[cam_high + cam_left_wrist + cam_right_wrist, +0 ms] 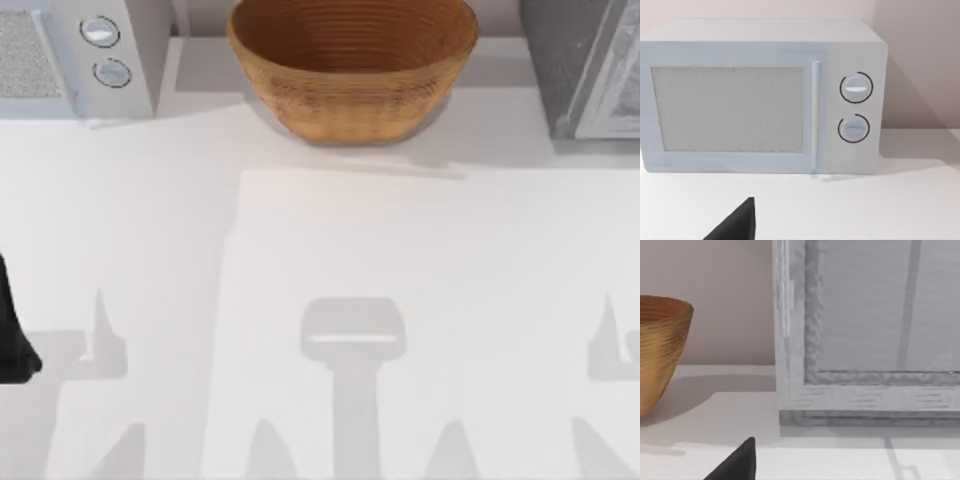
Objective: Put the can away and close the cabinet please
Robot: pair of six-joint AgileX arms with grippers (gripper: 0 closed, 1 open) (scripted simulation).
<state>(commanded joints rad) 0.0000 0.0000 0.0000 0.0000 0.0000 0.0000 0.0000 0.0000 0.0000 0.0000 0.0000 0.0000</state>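
Showing L arm [12, 330] parked at worktop [300, 280] left edge, jaws' state unreadable; risk: knocking wicker bowl [352, 70] beside cabinet [590, 70] when reaching.

top view looking straight down, left wrist facing microwave [760, 97] close, right wrist low — only top and right wrist sharing wicker bowl [352, 62]

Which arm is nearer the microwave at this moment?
Left. The left arm sits at the table's left edge, in front of the microwave; its wrist view faces the door. The right arm's wrist view faces the cabinet at far right.
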